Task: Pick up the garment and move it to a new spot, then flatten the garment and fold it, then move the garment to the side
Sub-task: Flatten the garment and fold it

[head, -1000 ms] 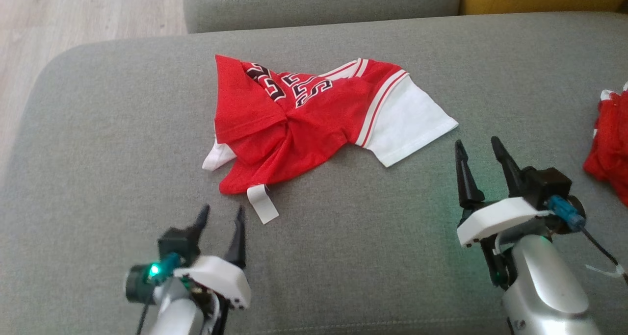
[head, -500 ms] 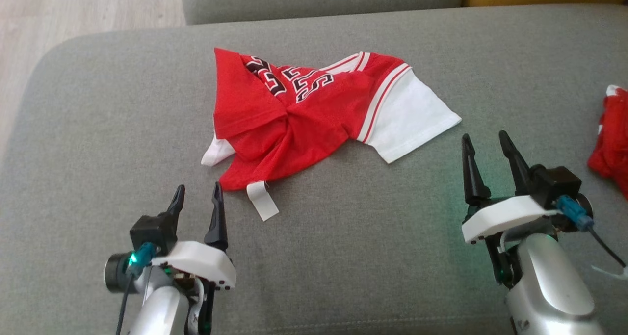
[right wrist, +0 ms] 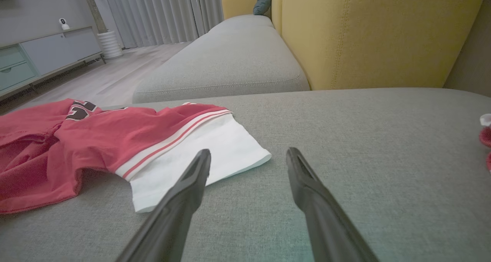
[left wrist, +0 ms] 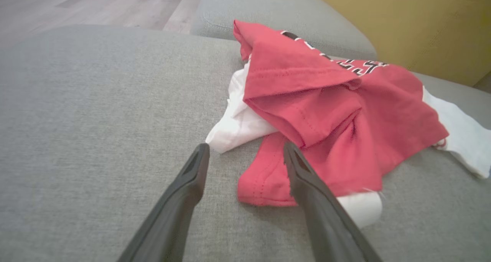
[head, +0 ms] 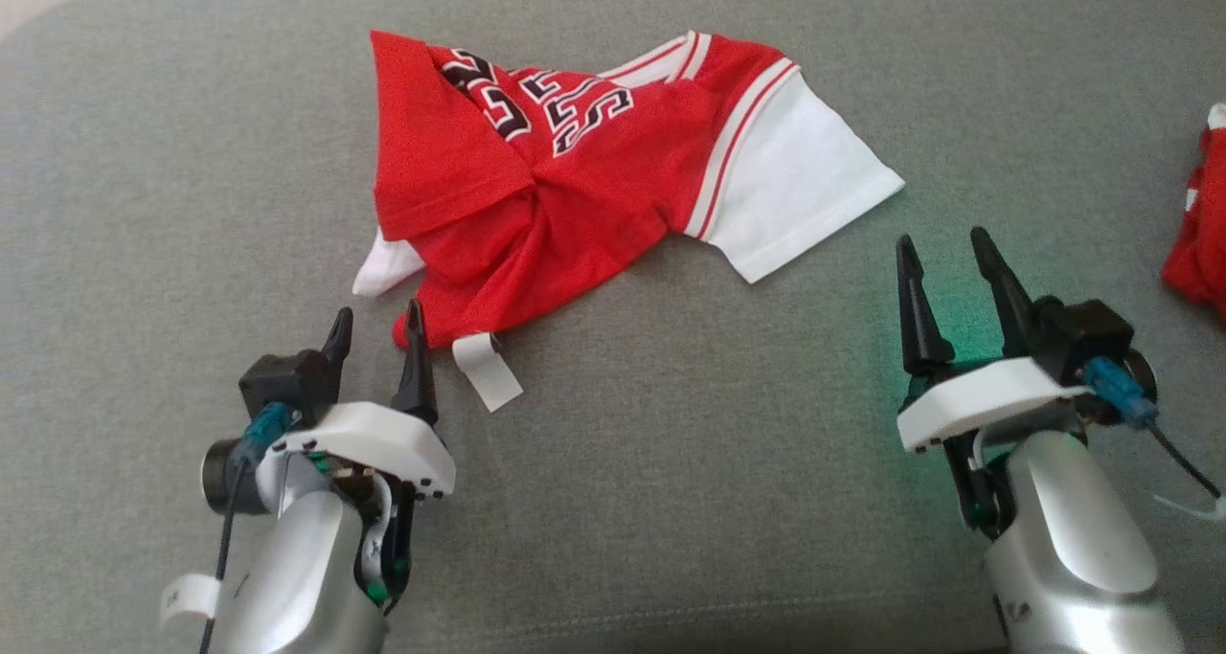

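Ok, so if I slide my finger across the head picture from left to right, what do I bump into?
left gripper → garment → right gripper → red cloth at the right edge

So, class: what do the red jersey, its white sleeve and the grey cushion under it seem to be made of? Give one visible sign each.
Red jersey: probably thin sports mesh, matt; grainy surface, soft crumpled folds.
White sleeve: smooth knit, perhaps cotton; lies flat, stitched hem.
Grey cushion: coarse woven upholstery, matt; flecked weave, seamed edge.
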You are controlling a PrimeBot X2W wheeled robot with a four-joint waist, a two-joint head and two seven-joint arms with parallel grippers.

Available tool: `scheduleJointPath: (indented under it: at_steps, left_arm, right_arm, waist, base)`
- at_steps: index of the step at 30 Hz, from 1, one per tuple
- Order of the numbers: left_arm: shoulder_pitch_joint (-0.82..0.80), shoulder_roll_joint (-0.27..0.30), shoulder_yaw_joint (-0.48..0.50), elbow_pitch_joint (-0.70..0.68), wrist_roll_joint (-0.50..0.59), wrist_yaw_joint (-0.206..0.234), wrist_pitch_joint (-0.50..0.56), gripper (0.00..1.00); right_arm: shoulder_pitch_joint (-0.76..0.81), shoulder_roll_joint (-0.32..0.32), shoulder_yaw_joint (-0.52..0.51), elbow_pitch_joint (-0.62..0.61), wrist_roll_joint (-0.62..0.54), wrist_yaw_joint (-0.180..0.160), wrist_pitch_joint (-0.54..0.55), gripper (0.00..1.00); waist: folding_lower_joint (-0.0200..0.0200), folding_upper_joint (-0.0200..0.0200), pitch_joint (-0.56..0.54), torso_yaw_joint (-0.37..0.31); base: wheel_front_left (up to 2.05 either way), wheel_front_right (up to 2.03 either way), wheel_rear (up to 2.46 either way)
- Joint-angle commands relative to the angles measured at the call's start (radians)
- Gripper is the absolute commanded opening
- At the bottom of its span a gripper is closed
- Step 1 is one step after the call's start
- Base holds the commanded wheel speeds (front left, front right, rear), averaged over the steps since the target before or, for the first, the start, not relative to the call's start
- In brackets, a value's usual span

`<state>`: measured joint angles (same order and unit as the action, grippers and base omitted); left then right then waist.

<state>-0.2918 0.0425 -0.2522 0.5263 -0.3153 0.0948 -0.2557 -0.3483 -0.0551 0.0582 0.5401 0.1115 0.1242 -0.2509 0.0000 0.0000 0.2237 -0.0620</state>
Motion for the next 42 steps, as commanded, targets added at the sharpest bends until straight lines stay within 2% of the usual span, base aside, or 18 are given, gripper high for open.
scheduleJointPath:
  at_steps: [1, 10, 11, 12, 13, 14, 20, 30, 36, 42]
  left_arm:
    - [-0.035, 0.008, 0.022, -0.01, -0.003, -0.006, -0.006, 1.0]
    - [-0.068, 0.008, -0.015, 0.139, -0.016, 0.005, -0.006, 1.0]
    - [-0.07, 0.008, -0.018, 0.149, -0.021, 0.008, -0.006, 0.94]
    - [-0.072, 0.008, -0.022, 0.157, -0.025, 0.009, -0.006, 0.46]
    - [-0.072, 0.008, -0.022, 0.157, -0.025, 0.009, -0.006, 0.46]
    - [-0.072, 0.008, -0.028, 0.166, -0.027, 0.01, -0.006, 0.0]
    - [-0.058, 0.008, -0.032, 0.165, -0.042, 0.01, -0.006, 0.0]
    - [0.053, 0.008, 0.108, -0.043, 0.013, 0.046, -0.006, 0.0]
    - [0.095, 0.008, 0.187, -0.15, 0.026, 0.064, -0.006, 0.0]
    - [0.091, 0.008, 0.185, -0.182, 0.032, 0.048, -0.006, 0.0]
  right_arm:
    - [-0.036, 0.005, 0.025, -0.036, -0.009, 0.007, -0.011, 1.0]
    - [-0.055, 0.005, 0.019, -0.044, -0.022, 0.007, -0.011, 1.0]
    - [-0.055, 0.005, 0.018, -0.044, -0.023, 0.007, -0.011, 1.0]
    - [-0.056, 0.005, 0.016, -0.044, -0.023, 0.007, -0.011, 1.0]
    - [-0.056, 0.005, 0.016, -0.044, -0.023, 0.007, -0.011, 1.0]
    - [-0.056, 0.005, 0.015, -0.044, -0.024, 0.007, -0.011, 1.0]
    - [-0.044, 0.005, -0.008, -0.037, -0.03, 0.007, -0.011, 1.0]
    - [0.005, 0.005, -0.017, -0.016, -0.025, 0.007, -0.011, 1.0]
    - [0.01, 0.005, -0.015, 0.012, -0.032, 0.007, -0.011, 1.0]
    - [-0.045, 0.005, -0.024, 0.077, -0.076, 0.007, -0.011, 1.0]
  waist:
    - [0.0, 0.0, 0.016, -0.014]
    - [0.0, 0.0, 0.042, -0.044]
    - [0.0, 0.0, 0.042, -0.046]
    - [0.0, 0.0, 0.042, -0.046]
    - [0.0, 0.0, 0.042, -0.046]
    - [0.0, 0.0, 0.041, -0.047]
    - [0.0, 0.0, 0.006, -0.027]
    - [0.0, 0.0, -0.074, 0.03]
    - [0.0, 0.0, -0.058, 0.067]
    - [0.0, 0.0, -0.009, 0.107]
  base:
    - [0.0, 0.0, 0.0]
    - [0.0, 0.0, 0.0]
    - [0.0, 0.0, 0.0]
    - [0.0, 0.0, 0.0]
    - [0.0, 0.0, 0.0]
    - [0.0, 0.0, 0.0]
    - [0.0, 0.0, 0.0]
    - [0.0, 0.0, 0.0]
    - [0.0, 0.0, 0.0]
    - [0.0, 0.0, 0.0]
